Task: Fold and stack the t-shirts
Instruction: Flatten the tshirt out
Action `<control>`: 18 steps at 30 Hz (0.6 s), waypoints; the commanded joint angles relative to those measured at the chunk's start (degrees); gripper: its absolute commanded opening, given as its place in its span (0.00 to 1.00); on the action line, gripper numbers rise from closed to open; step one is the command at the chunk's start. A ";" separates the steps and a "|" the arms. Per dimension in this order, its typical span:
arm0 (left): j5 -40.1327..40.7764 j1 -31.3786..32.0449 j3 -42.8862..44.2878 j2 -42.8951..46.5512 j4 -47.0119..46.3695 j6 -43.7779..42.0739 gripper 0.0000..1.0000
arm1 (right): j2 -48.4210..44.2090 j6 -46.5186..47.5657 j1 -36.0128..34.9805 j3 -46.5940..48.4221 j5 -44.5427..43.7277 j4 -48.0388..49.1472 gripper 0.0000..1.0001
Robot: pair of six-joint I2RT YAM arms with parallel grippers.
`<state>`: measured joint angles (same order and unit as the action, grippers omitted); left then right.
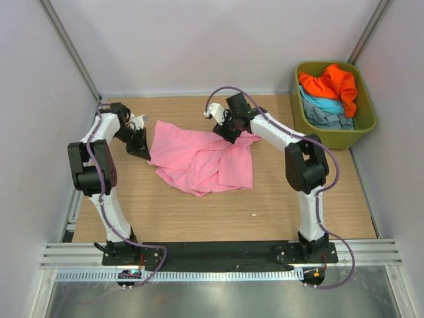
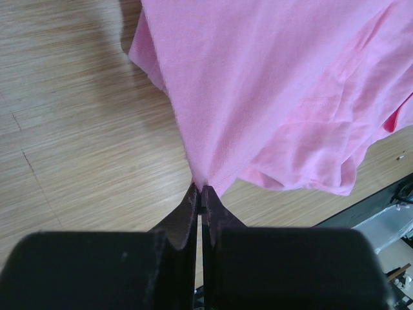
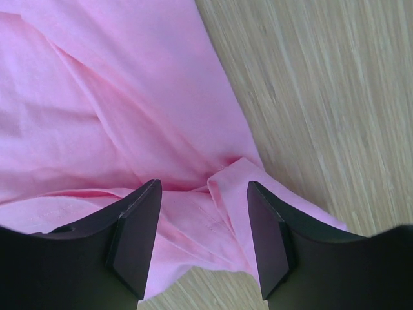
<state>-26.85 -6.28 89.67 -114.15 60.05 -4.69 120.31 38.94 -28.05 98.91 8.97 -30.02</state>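
Shows the pink t-shirt [image 1: 202,159] lying rumpled and creased at the middle of the table [image 1: 199,215], one flap doubled over toward 5 o'clock. Pinches its 9 o'clock corner in the clenched left gripper [image 1: 142,152]. Poises the right gripper [image 1: 225,132] at 1 o'clock, jaws parted astride a raised fold.

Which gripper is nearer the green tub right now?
Right. The right gripper sits left of the tub, over the pink shirt; the left gripper pinches the shirt's left side.
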 commanded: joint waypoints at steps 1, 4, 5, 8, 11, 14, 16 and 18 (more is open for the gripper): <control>-1.71 -0.22 1.56 0.94 0.33 0.64 0.00 | 0.89 0.44 0.11 2.16 -1.50 -0.22 0.61; -1.71 -0.22 1.56 0.77 0.24 0.82 0.00 | 1.76 0.52 0.11 2.42 -2.90 0.22 0.61; -1.80 -0.22 1.48 0.77 0.15 0.82 0.00 | 2.03 0.44 0.10 2.60 -3.52 0.31 0.60; -1.89 -0.22 1.30 0.86 0.07 0.91 0.00 | 2.56 0.26 0.19 2.78 -4.23 0.84 0.59; -1.71 -0.22 1.21 0.86 -0.02 0.91 0.00 | 3.00 -0.26 0.19 3.13 -4.84 1.37 0.57; -1.63 -0.22 1.12 1.03 -0.02 1.00 0.00 | 3.52 -0.44 0.19 3.65 -5.63 1.81 0.54; -1.45 -0.31 0.95 1.03 -0.02 1.00 0.00 | 3.61 -0.44 0.19 3.83 -5.81 1.90 0.52; -1.27 -0.22 0.86 1.12 -0.02 1.00 0.00 | 3.35 -0.53 0.19 4.18 -5.81 1.90 0.50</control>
<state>-27.09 -6.28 89.67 -114.15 60.03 -4.45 124.16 38.85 -27.90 100.09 4.27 -29.82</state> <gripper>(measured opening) 0.006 0.510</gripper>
